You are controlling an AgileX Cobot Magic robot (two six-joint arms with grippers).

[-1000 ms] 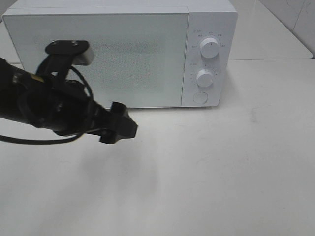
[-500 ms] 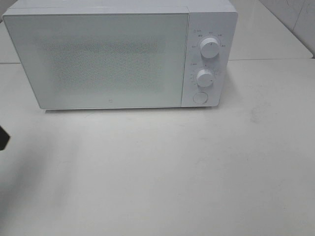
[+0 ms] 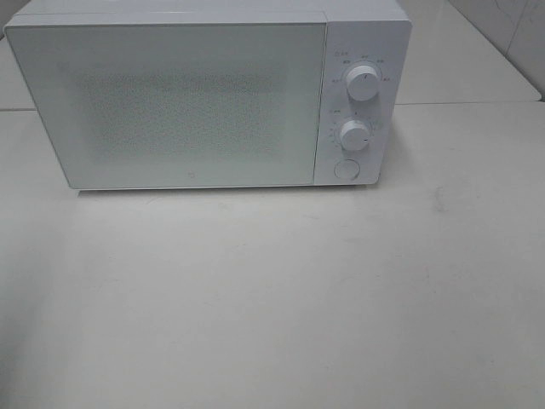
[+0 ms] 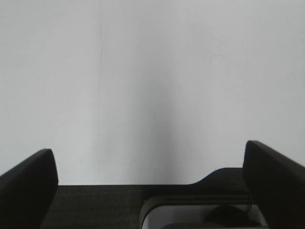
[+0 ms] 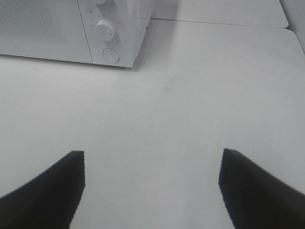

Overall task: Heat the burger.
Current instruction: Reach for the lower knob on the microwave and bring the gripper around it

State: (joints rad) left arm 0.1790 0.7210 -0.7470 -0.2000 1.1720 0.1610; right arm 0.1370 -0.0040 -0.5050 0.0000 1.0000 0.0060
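**Though nowhere in view, likely shut inside**

Can't spot the burger anywhere; could be behind the closed door [image 3: 179, 102] of the microwave [image 3: 375, 25], can't tell. Looks like the timing stage: calls for reaching the lower knob [image 3: 354, 135] and turning it. Left gripper [image 4: 147, 152] fingers spread wide, empty; right gripper [image 5: 151, 153] fingers apart too, empty. White table [image 3: 298, 298], faintly scuffed; pale tiles [image 3: 521, 34] beyond the far corner.

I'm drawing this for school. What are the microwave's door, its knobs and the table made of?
The door looks like frosted glass or plastic: matte white, with a fine dotted mesh showing. The knobs look like smooth white plastic, slightly shiny. The table seems a hard off-white board, perhaps laminate: matte, with faint scuffs.
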